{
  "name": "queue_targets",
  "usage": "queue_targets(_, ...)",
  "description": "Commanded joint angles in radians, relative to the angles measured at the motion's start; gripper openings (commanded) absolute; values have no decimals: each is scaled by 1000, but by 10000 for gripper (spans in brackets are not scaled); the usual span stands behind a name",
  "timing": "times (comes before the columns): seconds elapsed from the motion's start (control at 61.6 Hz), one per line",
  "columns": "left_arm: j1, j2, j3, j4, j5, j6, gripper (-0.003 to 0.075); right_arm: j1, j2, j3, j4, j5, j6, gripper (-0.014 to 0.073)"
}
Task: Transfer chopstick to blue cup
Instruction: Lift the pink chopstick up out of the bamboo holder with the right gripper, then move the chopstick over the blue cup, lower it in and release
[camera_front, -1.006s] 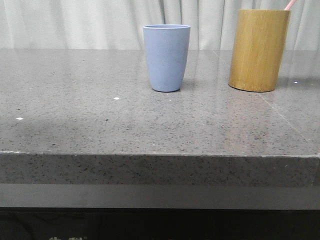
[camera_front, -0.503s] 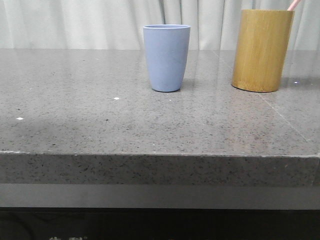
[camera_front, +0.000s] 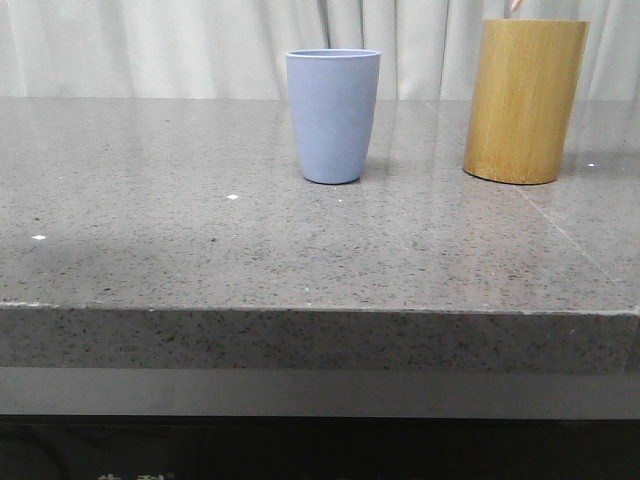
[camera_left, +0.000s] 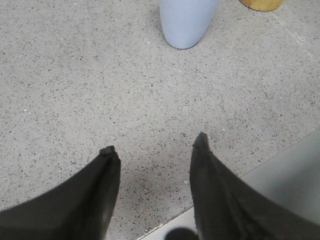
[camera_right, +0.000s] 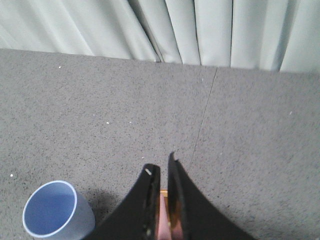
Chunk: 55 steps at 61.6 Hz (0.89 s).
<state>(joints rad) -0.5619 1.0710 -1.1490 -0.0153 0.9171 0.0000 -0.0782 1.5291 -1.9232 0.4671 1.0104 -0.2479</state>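
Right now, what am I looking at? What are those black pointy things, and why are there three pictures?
It is a robot with two arms, and three cameras. One camera looks forward over a grey table. On it stand a blue cup and a taller bamboo holder. A pink chopstick just peeks out above the holder. The other two cameras sit on the robot's wrists. The black points are the fingers. The left gripper is open and holds nothing, above the table near the cup. The right gripper is pinched on something pink, most likely the chopstick, with the cup below and to one side.
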Motion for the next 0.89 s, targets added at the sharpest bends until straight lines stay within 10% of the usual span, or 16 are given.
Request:
queue_targets(0.0,-7,-17,-27,-1,-65,0,337,31,-46,-101,-38,2,-12,-58)
queue_targets(0.487,-7,-17,-27,-1,-65,0,337,392,20,-177,-112,-9,-12,-58)
queue_targets(0.876,-7,-17,-27,-1,-65,0,337,491,205,-177,-212,-13,-12,-56)
